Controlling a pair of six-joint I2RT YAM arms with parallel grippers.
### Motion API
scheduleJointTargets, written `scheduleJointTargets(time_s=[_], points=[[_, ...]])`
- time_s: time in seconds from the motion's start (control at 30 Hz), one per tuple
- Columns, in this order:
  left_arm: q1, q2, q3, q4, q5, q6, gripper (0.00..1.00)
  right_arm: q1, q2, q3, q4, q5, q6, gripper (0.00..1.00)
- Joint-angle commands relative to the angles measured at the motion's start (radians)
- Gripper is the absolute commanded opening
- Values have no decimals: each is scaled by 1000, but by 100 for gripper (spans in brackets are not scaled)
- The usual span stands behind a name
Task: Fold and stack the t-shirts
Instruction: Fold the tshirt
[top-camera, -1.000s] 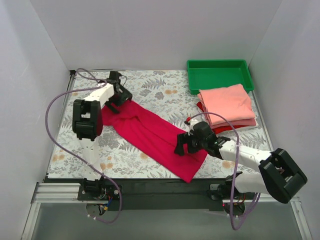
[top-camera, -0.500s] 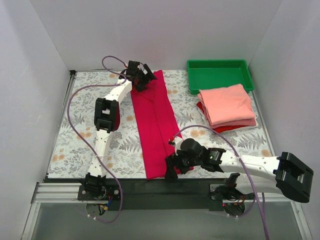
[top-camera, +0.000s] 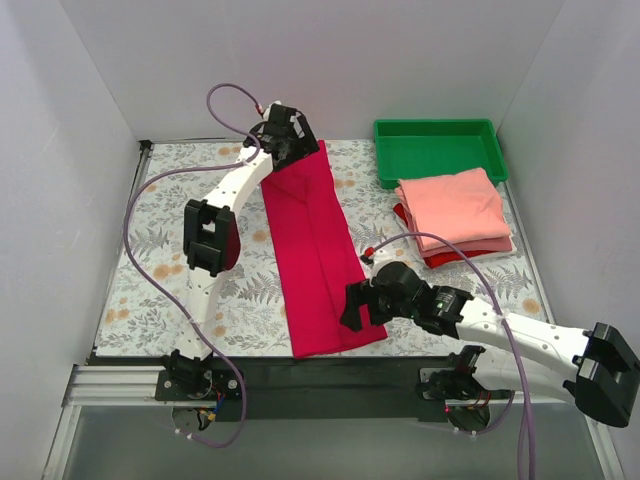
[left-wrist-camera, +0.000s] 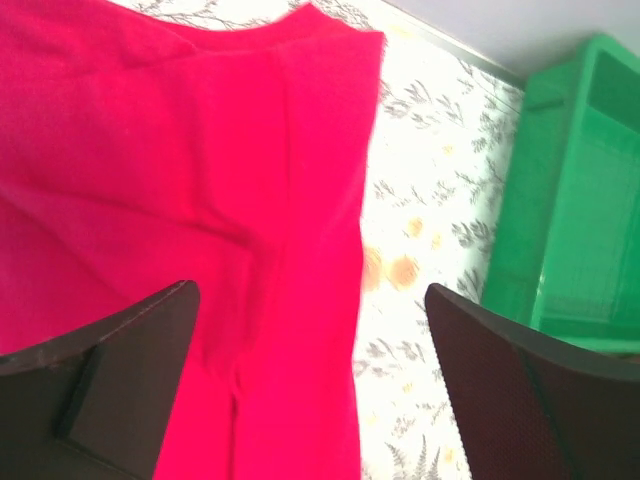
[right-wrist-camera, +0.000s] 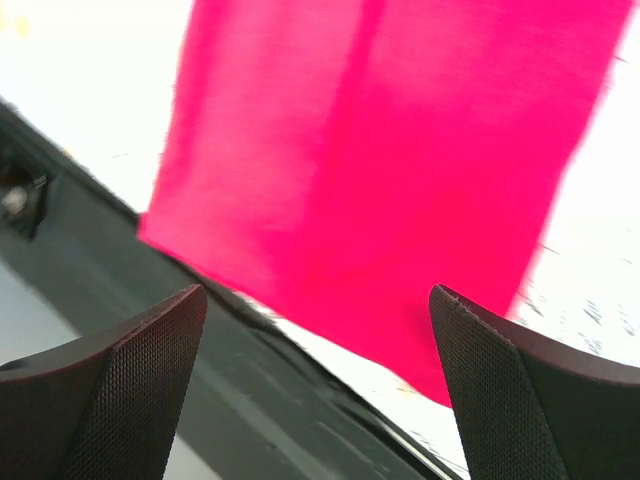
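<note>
Crimson shirt (top-camera: 312, 250) lies as a long narrow strip down the middle of the worktop (top-camera: 150, 270), running from the back to the front edge. Left tool (top-camera: 288, 148) hangs over the far end, jaws wide, gripping nothing. Right tool (top-camera: 357, 308) is over the near hem, also spread and empty. Off right, the pink shirt (top-camera: 452, 205) sits folded on the red shirt (top-camera: 455, 256), just in front of the green tray (top-camera: 435, 150). At least three stacked, with a white one under the red. This one looks to need end-to-end folds before joining the pile.
</note>
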Motion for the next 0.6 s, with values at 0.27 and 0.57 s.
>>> scheduleJointTargets(time_s=[0.27, 0.57], points=[[-77, 119, 133, -244, -279, 72, 74, -88, -176, -94, -198, 232, 55, 98], [-75, 188, 144, -238, -374, 42, 52, -104, -266, -120, -255, 322, 59, 98]])
